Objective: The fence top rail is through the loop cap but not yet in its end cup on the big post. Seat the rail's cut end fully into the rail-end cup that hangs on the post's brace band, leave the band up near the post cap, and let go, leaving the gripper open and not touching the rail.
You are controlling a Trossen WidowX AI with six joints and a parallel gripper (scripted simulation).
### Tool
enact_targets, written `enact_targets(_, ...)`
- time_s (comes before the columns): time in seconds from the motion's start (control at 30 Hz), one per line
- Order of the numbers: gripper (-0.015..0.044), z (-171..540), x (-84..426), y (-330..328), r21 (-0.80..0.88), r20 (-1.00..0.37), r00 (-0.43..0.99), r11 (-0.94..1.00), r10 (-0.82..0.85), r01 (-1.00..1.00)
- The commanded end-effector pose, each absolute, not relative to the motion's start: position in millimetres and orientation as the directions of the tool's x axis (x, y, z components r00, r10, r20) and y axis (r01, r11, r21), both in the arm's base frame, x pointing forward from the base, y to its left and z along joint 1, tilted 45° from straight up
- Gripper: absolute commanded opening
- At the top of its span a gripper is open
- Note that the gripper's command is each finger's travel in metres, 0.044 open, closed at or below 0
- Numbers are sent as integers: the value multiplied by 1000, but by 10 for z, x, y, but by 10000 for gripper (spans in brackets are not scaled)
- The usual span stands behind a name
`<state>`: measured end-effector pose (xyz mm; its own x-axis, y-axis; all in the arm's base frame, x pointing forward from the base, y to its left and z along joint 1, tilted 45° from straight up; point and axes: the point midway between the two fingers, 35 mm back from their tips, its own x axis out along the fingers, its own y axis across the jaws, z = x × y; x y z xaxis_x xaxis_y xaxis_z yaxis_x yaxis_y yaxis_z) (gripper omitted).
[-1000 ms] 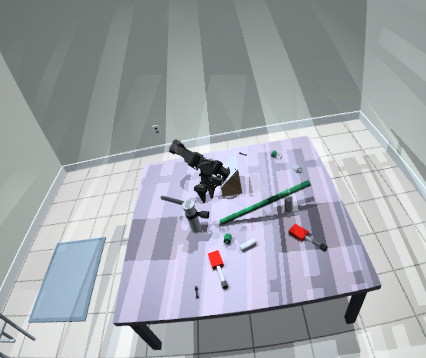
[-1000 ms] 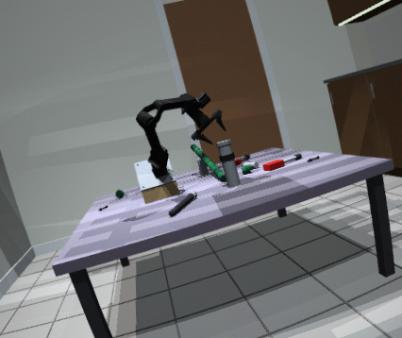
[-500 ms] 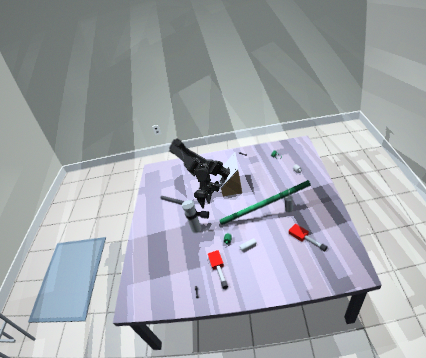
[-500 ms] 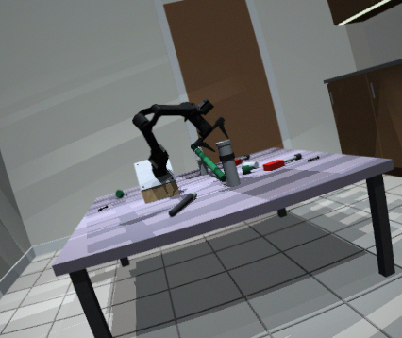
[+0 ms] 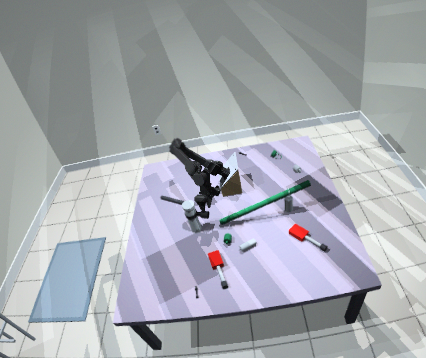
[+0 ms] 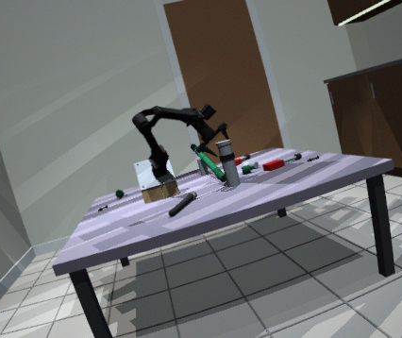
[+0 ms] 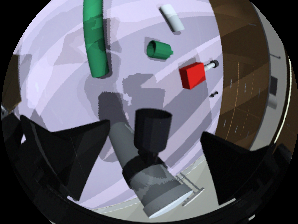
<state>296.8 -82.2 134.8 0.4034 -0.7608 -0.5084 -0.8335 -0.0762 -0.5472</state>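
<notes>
The green rail (image 5: pixel 265 203) (image 6: pixel 210 163) (image 7: pixel 94 42) passes through the loop on the small post (image 5: pixel 288 204) and slopes down toward the big post (image 5: pixel 194 223) (image 6: pixel 231 172) (image 7: pixel 121 142). Its near end is low by the table, short of the black rail-end cup (image 5: pixel 204 214) (image 7: pixel 153 132), with a gap between. The cup hangs on the dark brace band (image 6: pixel 226 156) (image 7: pixel 132 170), just under the post cap (image 5: pixel 188 205) (image 6: pixel 223 143) (image 7: pixel 168 201). My gripper (image 6: pixel 221 145) (image 7: pixel 158 131) is open and empty, close above the big post, its fingers either side of the cup in the wrist view. It is clear of the rail.
A green cap (image 5: pixel 228 238) (image 7: pixel 161 50) and a white cylinder (image 5: pixel 248 245) (image 7: pixel 171 19) lie in front of the rail. Red-headed tools (image 5: pixel 215 259) (image 6: pixel 274 165) (image 7: pixel 192 76) lie farther off. A dark rod (image 5: pixel 171 200) (image 6: pixel 182 204) lies behind the big post.
</notes>
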Motion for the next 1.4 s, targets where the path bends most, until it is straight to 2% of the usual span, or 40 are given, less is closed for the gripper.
enact_targets(0.0,440,1280,2990,-867,-536,-515,398,-76,-760,-841)
enact_targets(1.1,440,1037,3176,-1279,-539,-506,402,-83,-763,-838)
enact_targets(1.37,230,1037,3176,-1279,-539,-506,402,-83,-763,-838)
